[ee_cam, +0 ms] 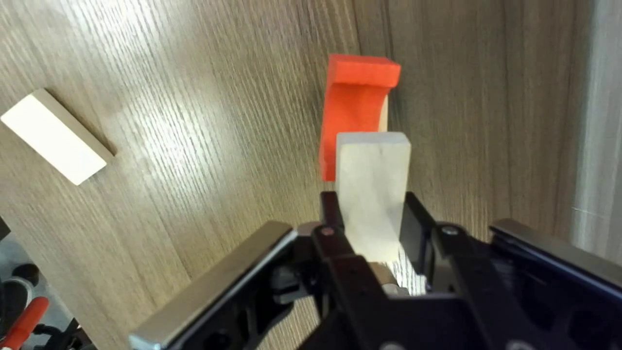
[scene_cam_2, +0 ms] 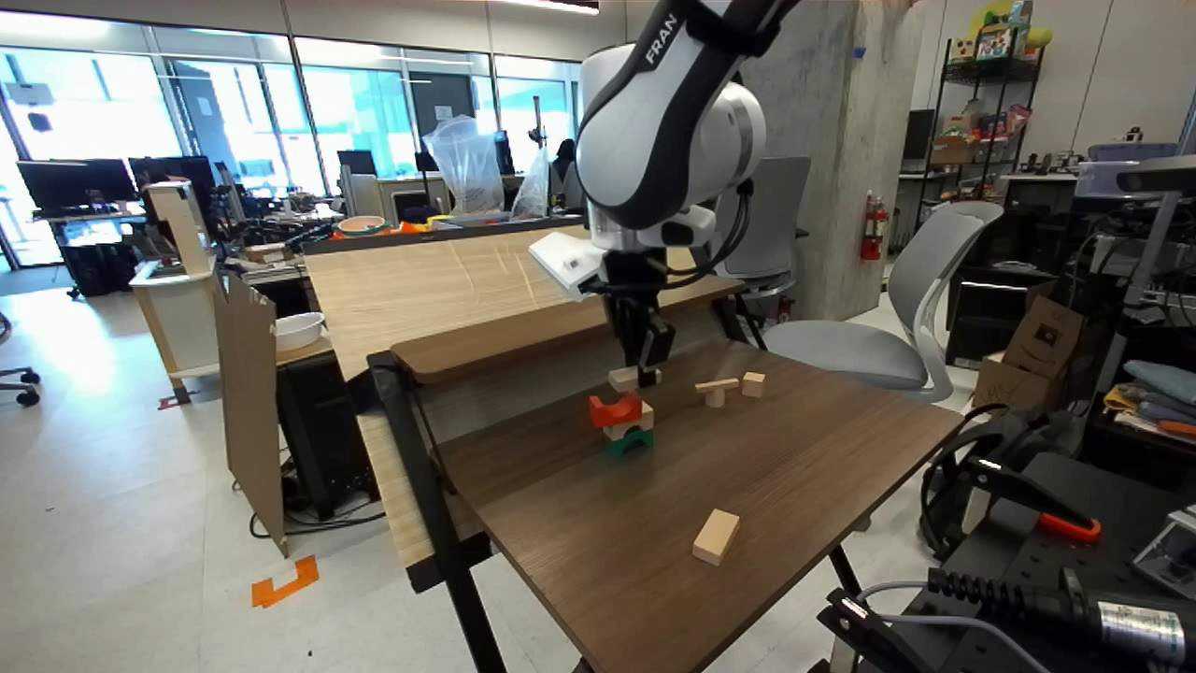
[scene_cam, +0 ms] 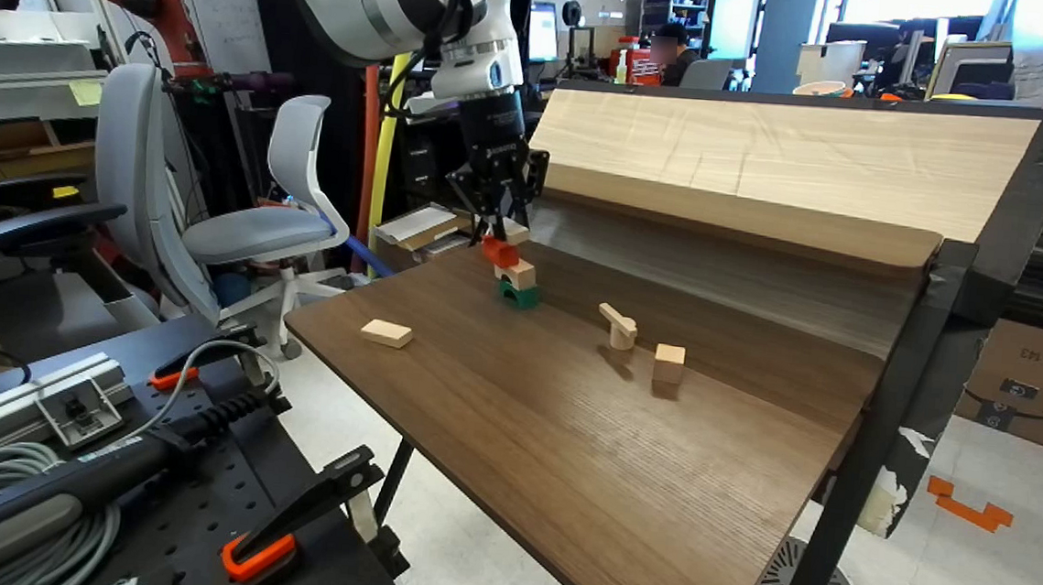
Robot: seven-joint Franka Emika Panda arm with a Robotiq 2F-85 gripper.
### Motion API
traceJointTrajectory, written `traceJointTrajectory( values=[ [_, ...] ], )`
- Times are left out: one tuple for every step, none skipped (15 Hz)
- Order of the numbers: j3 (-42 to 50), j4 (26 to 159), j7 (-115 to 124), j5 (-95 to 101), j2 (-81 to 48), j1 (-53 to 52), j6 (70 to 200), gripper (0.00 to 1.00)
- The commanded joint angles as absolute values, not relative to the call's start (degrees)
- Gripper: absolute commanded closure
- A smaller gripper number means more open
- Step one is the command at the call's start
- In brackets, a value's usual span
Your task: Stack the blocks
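Observation:
A stack stands on the brown table: a green arch block [scene_cam: 518, 296] at the bottom, a pale arched block [scene_cam_2: 637, 422] on it, and a red-orange curved block [scene_cam_2: 615, 411] on top, hollow side up. My gripper [ee_cam: 371, 204] is shut on a pale rectangular block [ee_cam: 373, 175], which juts out past the fingertips. In the wrist view this block covers the near end of the red-orange block [ee_cam: 352, 104]. In both exterior views the held block [scene_cam_2: 633, 378] is higher than the red-orange block and a little to one side; they look apart. The green block is hidden in the wrist view.
A flat pale block [scene_cam: 386, 333] lies near the table's [scene_cam: 549, 423] edge, also in the wrist view [ee_cam: 58, 138]. A pale bar rests on a short cylinder [scene_cam: 622, 336], beside a pale cube [scene_cam: 669, 364]. A raised wooden shelf [scene_cam: 739, 202] runs along the table's back.

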State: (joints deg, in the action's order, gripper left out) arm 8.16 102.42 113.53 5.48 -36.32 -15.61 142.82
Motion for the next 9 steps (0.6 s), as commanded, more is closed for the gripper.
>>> traceJointTrajectory(
  values=[
    [8.1,102.1,114.5,6.6,-36.0,-16.3,141.2,0.92],
    [8.0,101.8,114.5,6.5,-36.1,-16.3,141.0,0.92],
    [8.0,101.6,114.5,6.4,-36.3,-16.3,140.8,0.92],
    [7.9,101.5,114.5,6.4,-36.4,-16.3,140.8,0.92],
    [7.8,101.4,114.6,6.3,-36.6,-16.3,140.7,0.92],
    [7.8,101.2,114.6,6.3,-36.7,-16.3,140.5,0.92],
    [7.6,101.0,114.6,6.1,-36.8,-16.3,140.3,0.92],
    [7.5,100.9,114.6,6.1,-36.9,-16.3,140.2,0.92],
    [7.4,100.8,114.6,6.1,-37.0,-16.3,140.0,0.92]
  ],
)
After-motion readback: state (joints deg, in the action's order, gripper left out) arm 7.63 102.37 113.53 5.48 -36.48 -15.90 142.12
